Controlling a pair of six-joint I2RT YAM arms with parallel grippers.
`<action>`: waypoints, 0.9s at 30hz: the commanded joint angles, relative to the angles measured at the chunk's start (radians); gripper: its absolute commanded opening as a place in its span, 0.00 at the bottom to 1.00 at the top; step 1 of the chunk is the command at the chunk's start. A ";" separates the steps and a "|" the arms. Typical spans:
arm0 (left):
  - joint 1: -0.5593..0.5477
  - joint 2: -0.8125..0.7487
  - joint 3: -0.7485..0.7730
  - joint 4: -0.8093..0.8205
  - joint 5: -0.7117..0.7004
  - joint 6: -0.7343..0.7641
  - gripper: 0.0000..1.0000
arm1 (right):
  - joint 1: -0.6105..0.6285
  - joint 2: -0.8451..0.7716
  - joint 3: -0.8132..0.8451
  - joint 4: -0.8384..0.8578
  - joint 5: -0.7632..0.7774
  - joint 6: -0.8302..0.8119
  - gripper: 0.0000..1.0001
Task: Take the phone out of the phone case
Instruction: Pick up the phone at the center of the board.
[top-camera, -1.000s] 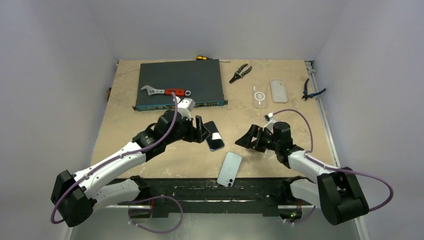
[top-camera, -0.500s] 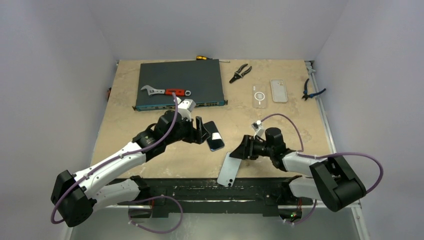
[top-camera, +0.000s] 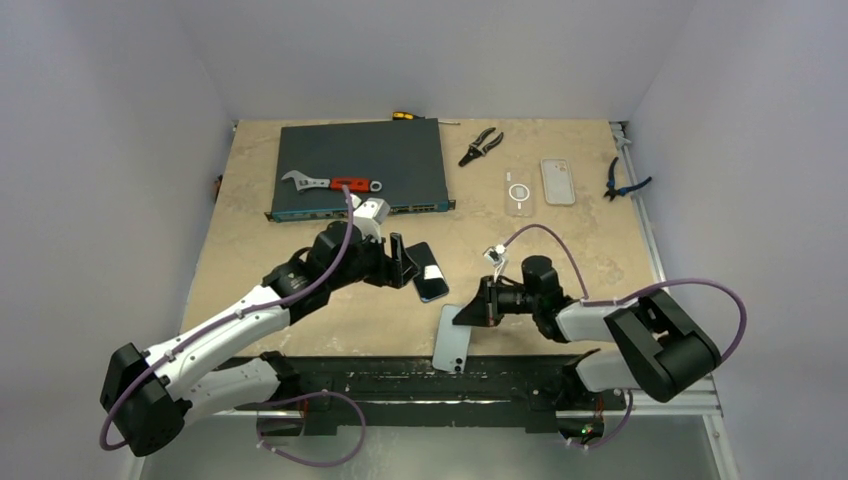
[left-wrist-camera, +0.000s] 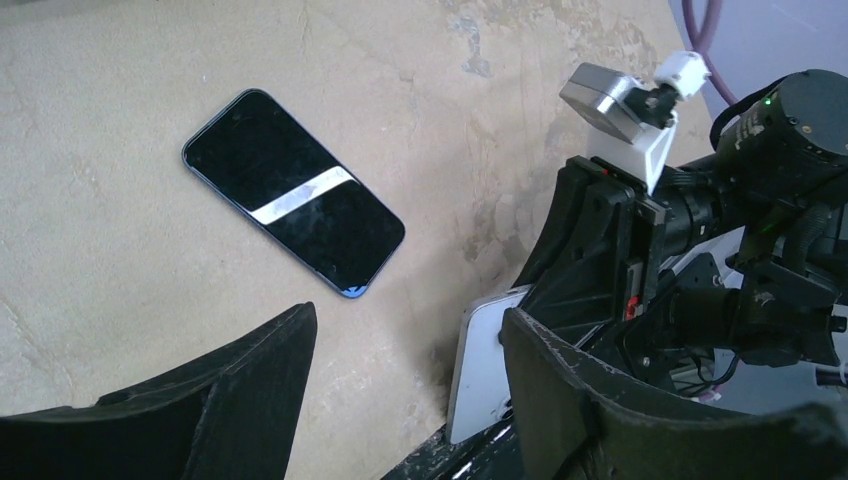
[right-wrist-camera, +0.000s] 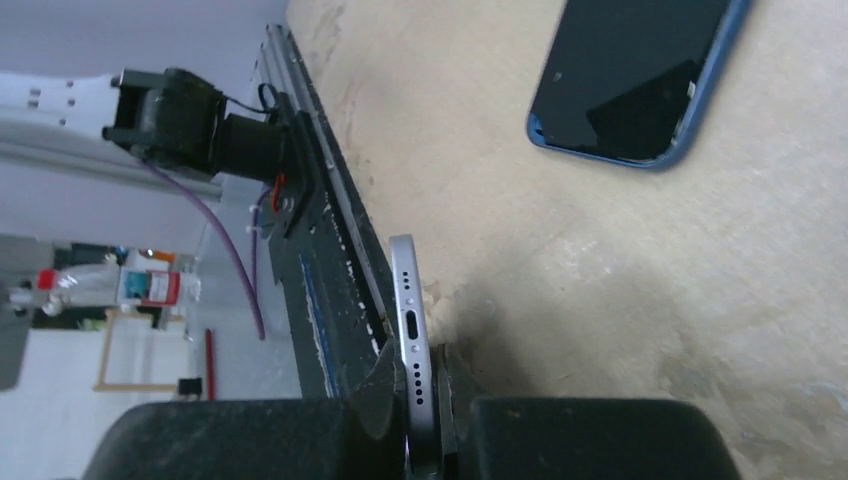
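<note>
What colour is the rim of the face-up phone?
Blue; the face-up phone shows best in the right wrist view.

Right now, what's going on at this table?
The right tool is pinching the white phone by its end, at the near edge of the table. The left tool hangs open beside the dark phone, which lies screen-up and is not touched.
</note>
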 joint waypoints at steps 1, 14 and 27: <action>-0.002 -0.027 0.019 -0.004 0.003 0.010 0.67 | 0.004 -0.059 0.003 0.059 -0.032 0.050 0.00; -0.002 -0.132 0.140 -0.070 -0.130 -0.016 0.67 | 0.008 -0.510 0.395 -0.628 0.332 -0.272 0.00; 0.010 -0.112 0.243 0.016 0.154 -0.096 0.82 | 0.279 -0.768 0.493 -0.573 0.730 -0.732 0.00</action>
